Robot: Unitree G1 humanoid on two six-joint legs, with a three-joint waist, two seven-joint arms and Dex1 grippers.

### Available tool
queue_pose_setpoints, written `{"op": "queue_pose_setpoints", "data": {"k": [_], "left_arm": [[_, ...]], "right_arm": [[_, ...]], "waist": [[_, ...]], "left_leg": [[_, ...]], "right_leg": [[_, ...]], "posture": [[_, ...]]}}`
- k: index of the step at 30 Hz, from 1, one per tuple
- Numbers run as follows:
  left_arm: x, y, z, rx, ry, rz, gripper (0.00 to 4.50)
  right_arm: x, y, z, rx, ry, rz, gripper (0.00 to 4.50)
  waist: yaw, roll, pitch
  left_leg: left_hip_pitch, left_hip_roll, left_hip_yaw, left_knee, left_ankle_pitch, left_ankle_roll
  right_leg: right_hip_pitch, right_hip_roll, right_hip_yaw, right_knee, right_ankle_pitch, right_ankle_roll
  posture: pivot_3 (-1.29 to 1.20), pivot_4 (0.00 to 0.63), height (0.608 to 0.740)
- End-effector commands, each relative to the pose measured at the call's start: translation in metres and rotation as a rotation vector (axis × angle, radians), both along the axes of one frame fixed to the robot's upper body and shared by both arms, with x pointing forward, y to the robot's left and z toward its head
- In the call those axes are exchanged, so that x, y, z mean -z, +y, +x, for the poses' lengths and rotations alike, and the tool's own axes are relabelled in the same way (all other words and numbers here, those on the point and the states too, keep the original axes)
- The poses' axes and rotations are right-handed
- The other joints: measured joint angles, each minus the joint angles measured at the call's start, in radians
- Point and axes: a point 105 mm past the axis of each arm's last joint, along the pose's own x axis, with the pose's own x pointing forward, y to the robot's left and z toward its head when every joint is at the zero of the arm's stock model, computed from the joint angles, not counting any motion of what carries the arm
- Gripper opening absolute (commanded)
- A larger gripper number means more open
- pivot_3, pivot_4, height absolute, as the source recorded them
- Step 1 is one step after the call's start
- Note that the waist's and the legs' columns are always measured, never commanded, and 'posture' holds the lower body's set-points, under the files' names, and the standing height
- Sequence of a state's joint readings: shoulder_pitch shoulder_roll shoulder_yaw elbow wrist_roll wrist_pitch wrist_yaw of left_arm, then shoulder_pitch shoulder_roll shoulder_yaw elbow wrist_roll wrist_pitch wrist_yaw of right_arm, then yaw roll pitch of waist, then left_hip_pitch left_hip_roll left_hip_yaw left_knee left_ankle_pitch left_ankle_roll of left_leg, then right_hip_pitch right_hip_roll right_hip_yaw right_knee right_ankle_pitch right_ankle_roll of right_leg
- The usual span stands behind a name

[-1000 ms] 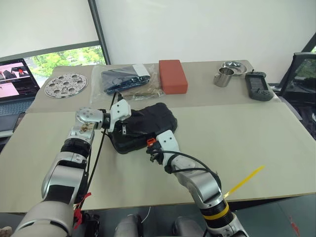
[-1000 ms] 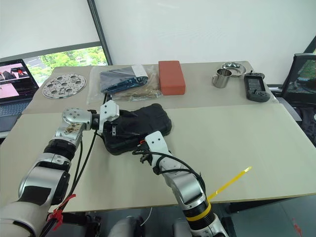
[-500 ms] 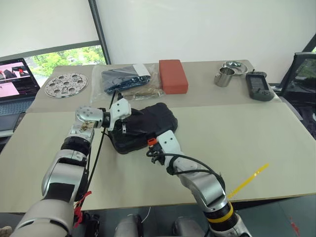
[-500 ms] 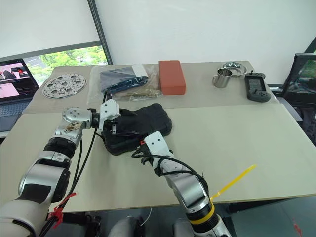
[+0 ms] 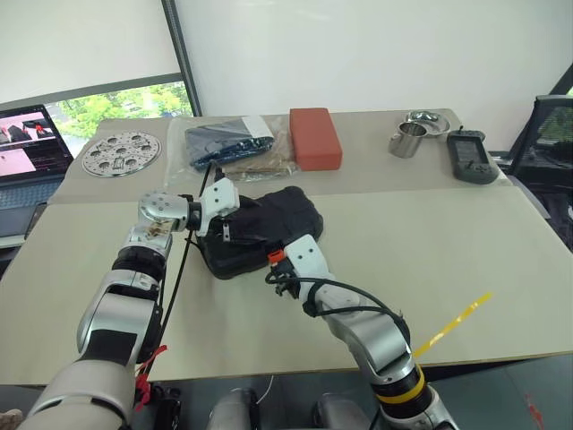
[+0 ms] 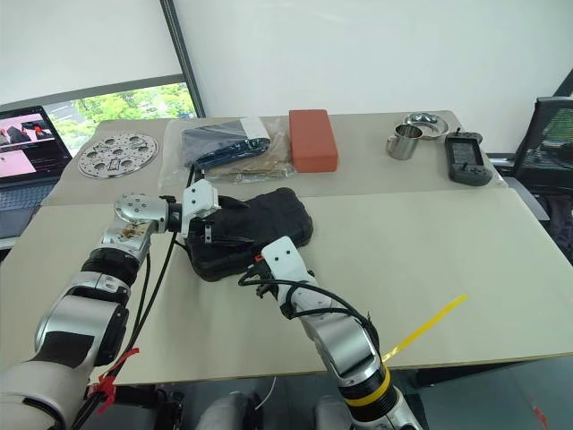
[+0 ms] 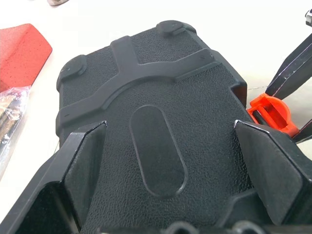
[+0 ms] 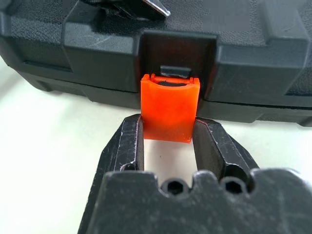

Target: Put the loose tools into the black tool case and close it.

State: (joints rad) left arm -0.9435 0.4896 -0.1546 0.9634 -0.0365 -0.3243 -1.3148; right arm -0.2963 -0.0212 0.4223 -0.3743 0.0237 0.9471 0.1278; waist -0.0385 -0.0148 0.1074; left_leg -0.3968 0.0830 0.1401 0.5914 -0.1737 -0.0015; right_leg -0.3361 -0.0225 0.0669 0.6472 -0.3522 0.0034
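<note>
Black fingers (image 8: 134,146) of our right gripper (image 8: 169,146) clench the orange latch (image 8: 170,113) from both sides, at the front edge of the black tool case (image 5: 260,228). Our right wrist view shows this contact clearly, whereas in the head views the latch is a small orange spot by the wrist. Our left gripper (image 7: 168,161) stands spread wide, its 2 fingers (image 7: 85,165) straddling the closed lid and gripping nothing; that view also catches the latch beyond the lid's edge. The case lies shut near the middle of the beige table (image 5: 448,242), in front of the red block (image 5: 315,137) and the clear bag (image 5: 235,145). Against the picture from 1 second ago, both grippers and the case sit as before.
</note>
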Motion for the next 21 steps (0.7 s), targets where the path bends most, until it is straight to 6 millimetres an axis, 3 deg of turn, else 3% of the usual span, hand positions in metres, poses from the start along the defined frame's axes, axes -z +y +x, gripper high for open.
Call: {"op": "queue_pose_setpoints", "data": {"k": [1, 6, 15, 21], "left_arm": [[0.028, 0.003, -0.007, 0.008, 0.081, 0.087, 4.5], [0.029, 0.003, -0.008, 0.006, 0.085, 0.085, 4.5], [0.03, 0.001, -0.007, 0.001, 0.086, 0.078, 4.5], [0.031, 0.0, -0.007, -0.001, 0.085, 0.075, 4.5]], "right_arm": [[-0.022, 0.007, -0.002, -0.035, -0.06, 0.071, 1.67], [-0.025, 0.002, -0.006, -0.039, -0.056, 0.086, 3.26], [-0.026, -0.019, -0.018, -0.078, -0.018, 0.079, 3.26], [-0.012, -0.013, -0.023, -0.123, 0.052, 0.056, 1.65]], "waist": [[0.0, 0.0, 0.0], [0.0, 0.0, 0.0], [0.001, -0.001, -0.001], [0.001, -0.001, -0.001]], "left_leg": [[0.0, 0.0, 0.0, 0.0, 0.0, 0.0], [0.0, 0.0, 0.0, 0.0, 0.0, 0.0], [0.0, 0.0, 0.0, 0.0, 0.0, 0.0], [0.0, 0.0, 0.0, 0.0, 0.0, 0.001]], "right_leg": [[0.0, 0.0, 0.0, 0.0, 0.0, 0.0], [0.0, 0.0, 0.0, 0.0, 0.0, 0.0], [0.0, 0.0, 0.0, 0.0, 0.0, 0.0], [0.0, 0.0, 0.0, -0.001, 0.0, 0.0]], "posture": [[0.0, 0.15, 0.74], [0.0, 0.15, 0.74], [0.0, 0.15, 0.74], [0.0, 0.15, 0.74]]}}
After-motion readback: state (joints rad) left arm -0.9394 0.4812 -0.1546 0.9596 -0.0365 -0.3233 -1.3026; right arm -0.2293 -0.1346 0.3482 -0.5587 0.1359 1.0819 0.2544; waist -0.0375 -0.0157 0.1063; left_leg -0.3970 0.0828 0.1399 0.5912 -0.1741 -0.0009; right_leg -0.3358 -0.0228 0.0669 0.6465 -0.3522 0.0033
